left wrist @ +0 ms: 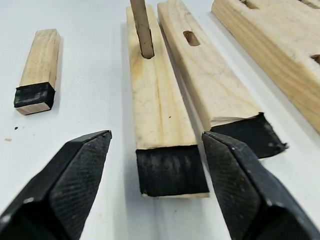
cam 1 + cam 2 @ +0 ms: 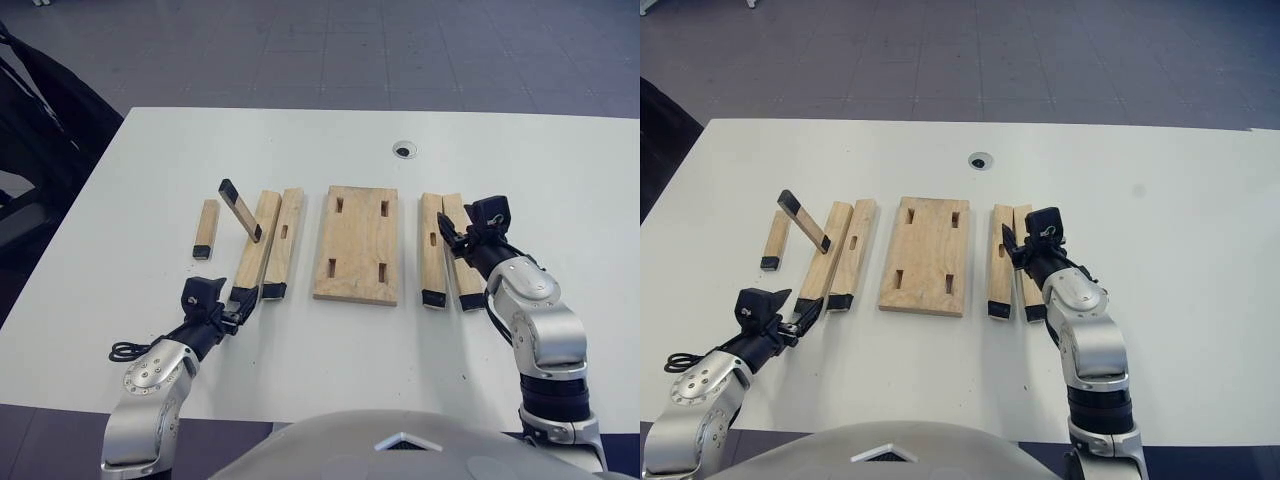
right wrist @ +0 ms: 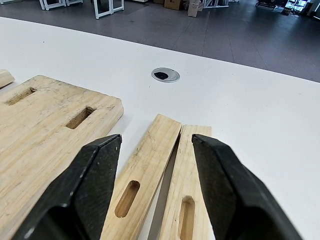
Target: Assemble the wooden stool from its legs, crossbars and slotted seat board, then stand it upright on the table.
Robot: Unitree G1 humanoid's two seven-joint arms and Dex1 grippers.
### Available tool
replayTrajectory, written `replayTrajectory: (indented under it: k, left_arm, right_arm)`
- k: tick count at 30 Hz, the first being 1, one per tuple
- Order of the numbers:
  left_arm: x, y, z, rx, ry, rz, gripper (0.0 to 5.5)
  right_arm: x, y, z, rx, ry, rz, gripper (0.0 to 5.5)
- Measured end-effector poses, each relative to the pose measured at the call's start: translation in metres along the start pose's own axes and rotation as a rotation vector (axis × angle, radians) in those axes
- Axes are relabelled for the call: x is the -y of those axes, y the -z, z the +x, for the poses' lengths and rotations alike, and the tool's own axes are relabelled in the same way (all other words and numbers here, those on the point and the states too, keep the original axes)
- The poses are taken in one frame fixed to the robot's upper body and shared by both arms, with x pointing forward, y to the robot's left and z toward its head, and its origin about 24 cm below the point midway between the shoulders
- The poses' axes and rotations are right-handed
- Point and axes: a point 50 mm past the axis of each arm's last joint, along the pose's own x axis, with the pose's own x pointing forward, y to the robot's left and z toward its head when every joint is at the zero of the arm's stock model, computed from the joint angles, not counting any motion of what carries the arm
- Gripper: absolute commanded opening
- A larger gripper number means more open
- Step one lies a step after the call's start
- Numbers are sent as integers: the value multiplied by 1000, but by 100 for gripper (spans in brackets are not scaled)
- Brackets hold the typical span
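The slotted seat board (image 2: 357,244) lies flat mid-table. To its left lie two black-tipped legs: one (image 2: 255,248) has a crossbar (image 2: 240,211) standing tilted in its slot, the other (image 2: 284,243) lies beside it. A short crossbar (image 2: 205,229) lies farther left. My left gripper (image 2: 232,312) is open, its fingers (image 1: 75,185) on either side of the black end (image 1: 172,170) of the leg with the crossbar. Two more legs (image 2: 432,248) (image 2: 463,262) lie right of the board. My right gripper (image 2: 452,232) hovers open over them, both slots (image 3: 127,197) between its fingers.
A round cable grommet (image 2: 404,150) sits in the white table (image 2: 560,180) behind the board. A black cable (image 2: 128,350) loops by my left wrist near the front edge. A dark chair (image 2: 40,120) stands off the table's left side.
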Motion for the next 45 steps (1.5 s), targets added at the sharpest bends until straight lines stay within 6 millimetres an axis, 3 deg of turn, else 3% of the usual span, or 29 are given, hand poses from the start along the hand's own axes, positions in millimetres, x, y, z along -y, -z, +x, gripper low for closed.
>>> replayTrajectory:
  k: [8,16,21,23,26,27,29,32,36,38,42,45]
  left_arm:
    - [2,5,13,-25,1,0,335]
    - [-14,11,21,4,-25,-14,205]
    - [-24,8,24,24,-58,-4,205]
    - [-28,-7,31,89,-79,-35,205]
    - [-24,-63,44,347,18,-175,205]
    - [-16,-90,47,445,110,-226,205]
    - [-2,-121,48,524,283,-335,205]
    - [19,-148,44,538,591,-506,205]
    - [42,-164,27,477,968,-623,204]
    - [47,-169,19,446,1074,-635,204]
    - [53,-169,18,378,1126,-606,204]
    - [59,-167,20,347,1144,-600,204]
  right_arm:
    - [0,0,1,-2,-4,-1,259]
    - [0,-5,3,19,-7,-8,259]
    - [0,-11,4,56,-1,-4,259]
    - [1,-18,6,90,-24,44,259]
    - [1,-32,14,128,-159,202,273]
    - [1,-37,18,123,-236,280,285]
    - [1,-44,21,117,-370,394,320]
    - [-2,-52,23,84,-598,551,382]
    - [-4,-72,13,96,-962,721,450]
    - [-2,-81,8,120,-1078,775,478]
    - [4,-99,8,178,-1173,847,478]
    - [-3,-110,9,185,-1216,851,478]
